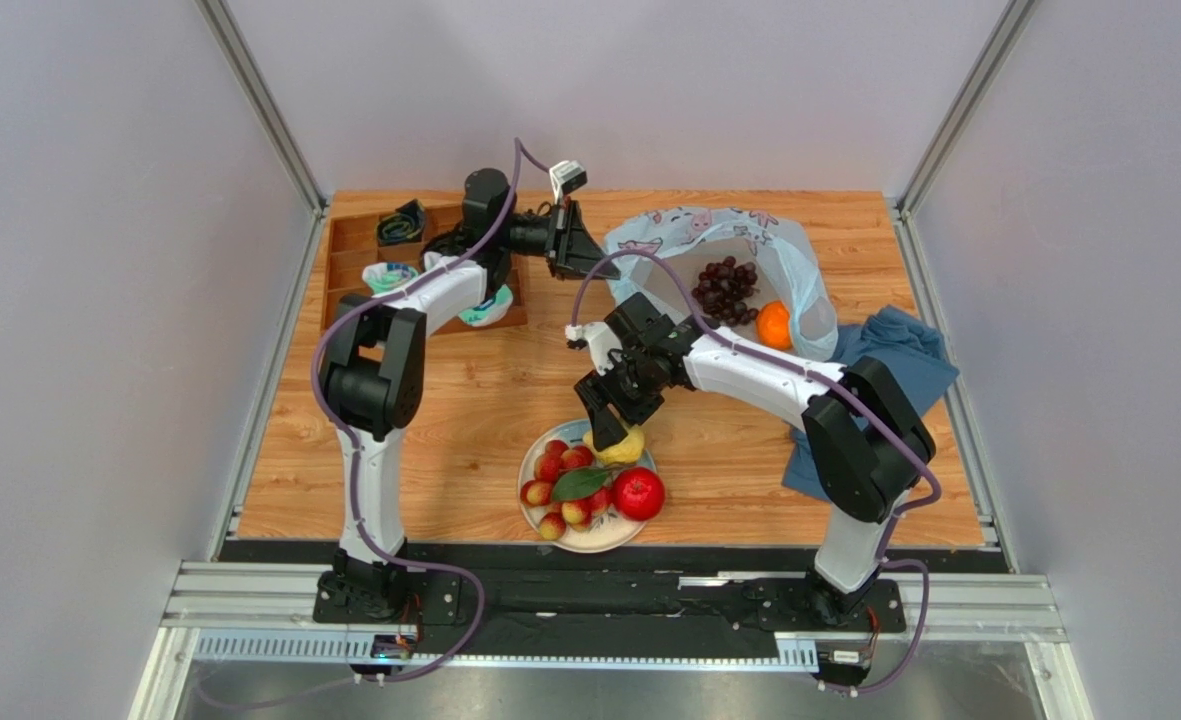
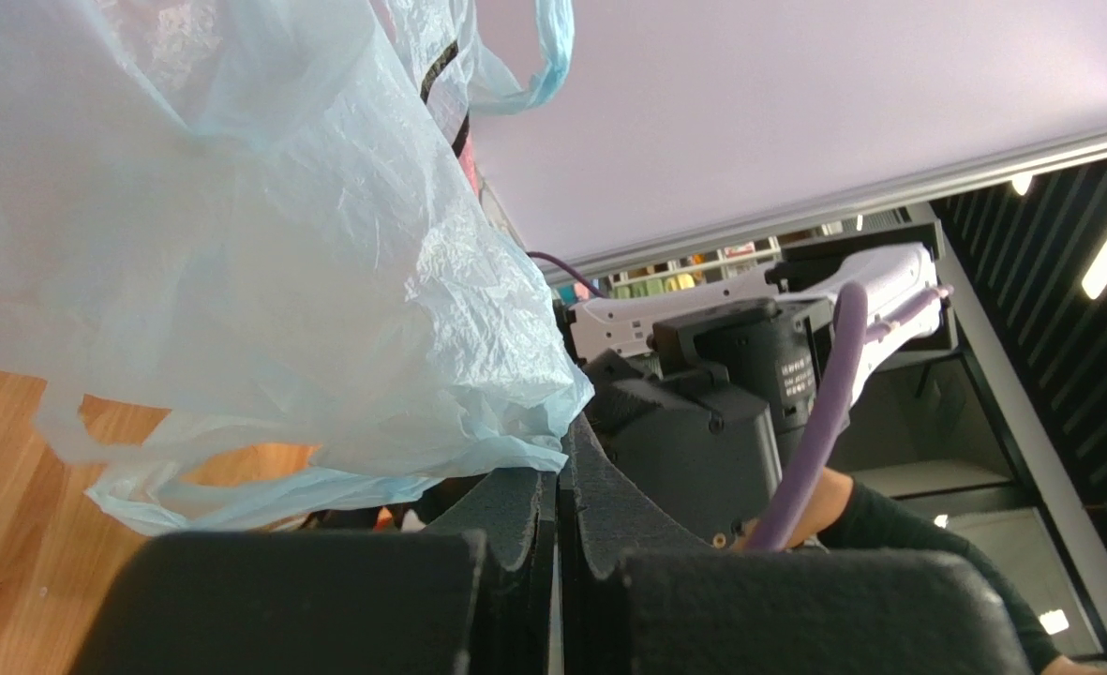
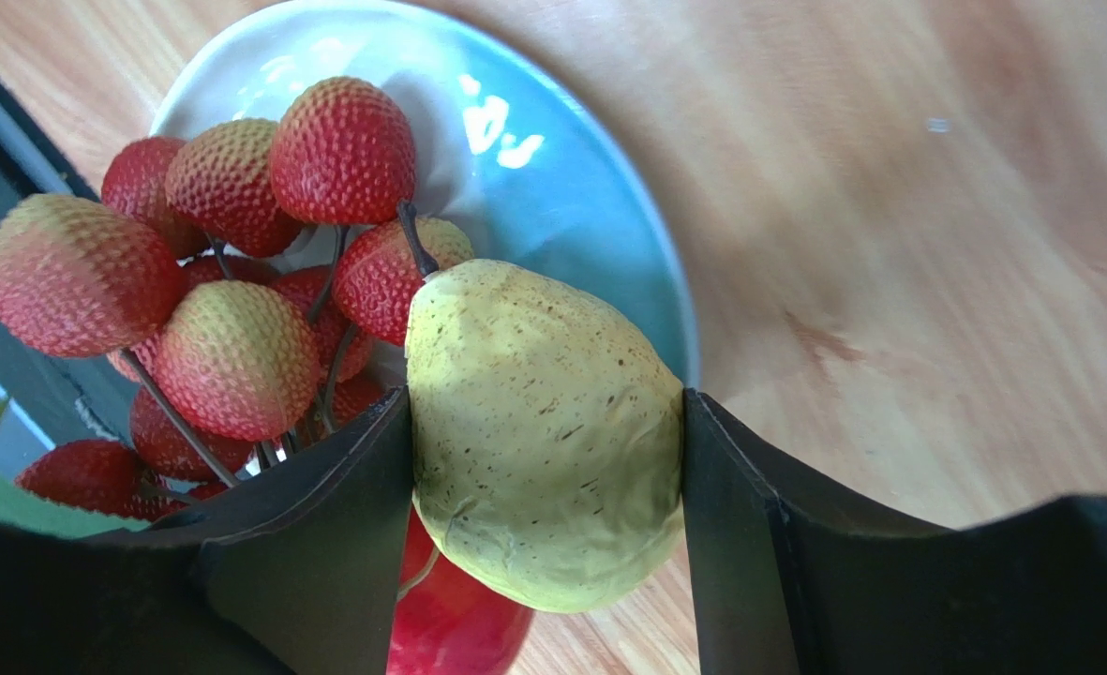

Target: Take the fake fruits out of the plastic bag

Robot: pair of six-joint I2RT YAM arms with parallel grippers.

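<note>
The pale-blue plastic bag (image 1: 792, 270) lies at the back of the table, mouth held open; the dark grape bunch (image 1: 727, 288) and the orange (image 1: 774, 326) sit inside. My left gripper (image 1: 578, 243) is shut on the bag's left rim, seen as thin blue film (image 2: 305, 281) pinched between the pads. My right gripper (image 1: 616, 425) is shut on the yellow pear (image 3: 545, 429), holding it over the far edge of the plate (image 1: 539, 515). On the plate lie the red apple (image 1: 638, 492) and the red-yellow fruit cluster (image 1: 563, 477) with a green leaf; both show in the right wrist view (image 3: 235, 352).
A wooden compartment tray (image 1: 353, 263) with teal-and-white socks (image 1: 389, 278) stands at the back left. A dark-blue cloth (image 1: 897, 360) lies at the right under the bag and right arm. Metal frame posts stand at the table's back corners.
</note>
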